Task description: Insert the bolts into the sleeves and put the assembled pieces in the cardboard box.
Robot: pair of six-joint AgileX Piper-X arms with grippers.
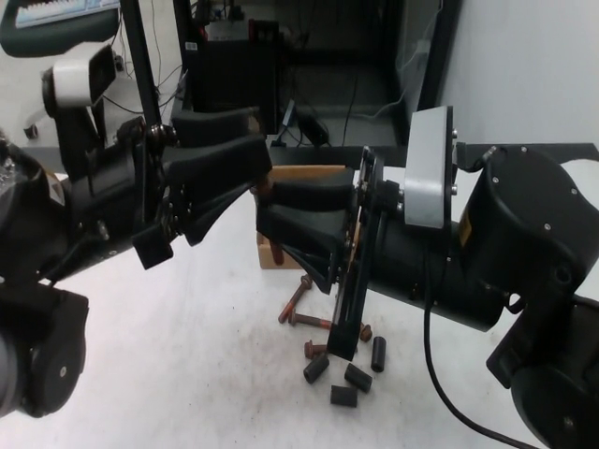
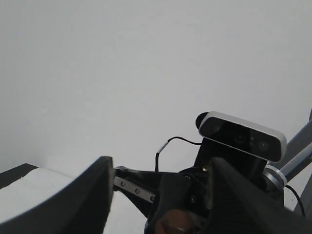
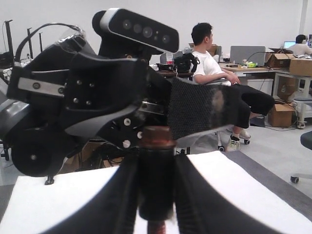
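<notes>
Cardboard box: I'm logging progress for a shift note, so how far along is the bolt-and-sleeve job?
Done: a bolt looks seated in the sleeve. In hand: the right gripper grips that piece, raised opposite the open left gripper. Left: boxing it, then assembling the loose bolts and loose sleeves lying below. Whether the cardboard box holds finished pieces, I cannot tell.

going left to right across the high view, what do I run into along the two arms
left arm's wrist camera → left gripper, open → right gripper, shut on a sleeved bolt → right arm's wrist camera
</notes>
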